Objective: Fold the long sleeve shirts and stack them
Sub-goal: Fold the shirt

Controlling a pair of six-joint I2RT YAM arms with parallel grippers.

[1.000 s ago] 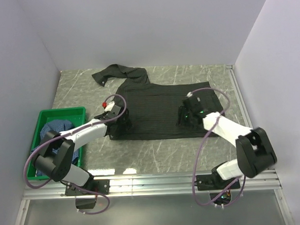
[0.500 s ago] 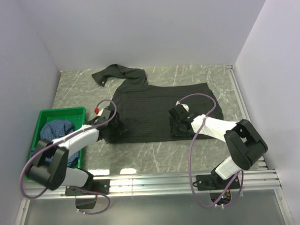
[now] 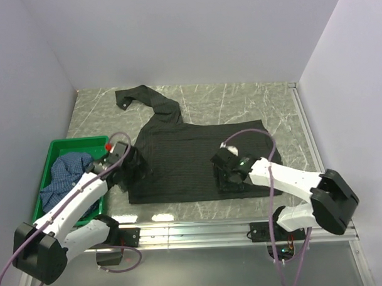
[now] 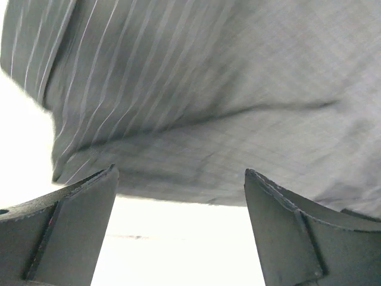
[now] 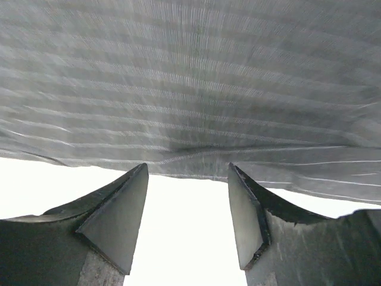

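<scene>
Lying flat on the table (image 3: 239, 97), the black shirt (image 3: 191, 158) is faced by the left gripper (image 4: 180, 171) and right gripper (image 5: 187, 167), the left spread wide, the right partly open, nothing gripped. The blue shirt (image 3: 66, 172) is heaped in the crate (image 3: 78, 143).

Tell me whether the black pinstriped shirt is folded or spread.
Spread, not folded small: the black shirt lies flat and wide on the table, one sleeve trailing toward the back wall.

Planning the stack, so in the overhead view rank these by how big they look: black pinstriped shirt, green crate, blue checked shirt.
Largest: black pinstriped shirt
Then: green crate
Smallest: blue checked shirt, bunched inside the crate, partly hidden
</scene>
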